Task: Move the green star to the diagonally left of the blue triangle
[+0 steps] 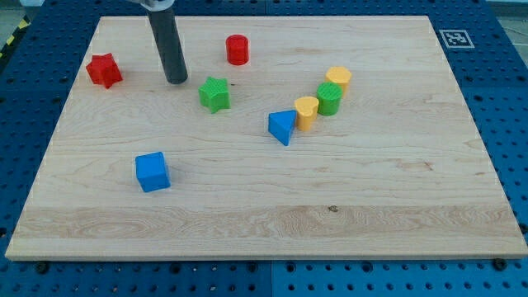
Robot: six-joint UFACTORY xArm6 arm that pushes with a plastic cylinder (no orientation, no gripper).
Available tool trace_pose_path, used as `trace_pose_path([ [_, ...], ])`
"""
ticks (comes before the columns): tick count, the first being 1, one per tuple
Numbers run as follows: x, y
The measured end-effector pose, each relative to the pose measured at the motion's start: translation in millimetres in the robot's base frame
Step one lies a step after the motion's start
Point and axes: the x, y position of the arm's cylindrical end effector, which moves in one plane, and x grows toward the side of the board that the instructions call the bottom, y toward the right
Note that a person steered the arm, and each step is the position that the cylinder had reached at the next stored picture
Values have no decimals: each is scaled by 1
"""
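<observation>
The green star (214, 94) lies on the wooden board (264, 214), above and to the left of the blue triangle (281, 127). The two are apart by about one block width. My tip (176, 81) rests on the board just left of the green star and slightly higher in the view, with a small gap between them. The dark rod rises from the tip toward the view's top.
A red star (104, 70) sits at the far left. A red cylinder (238, 49) is at the top. A blue cube (153, 172) is at lower left. A small yellow cylinder (306, 112), a green cylinder (329, 99) and a yellow block (337, 80) cluster right of the triangle.
</observation>
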Motion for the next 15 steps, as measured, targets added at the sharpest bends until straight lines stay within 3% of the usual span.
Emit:
trace_pose_path([
  [5, 40, 39],
  [10, 26, 39],
  [15, 44, 43],
])
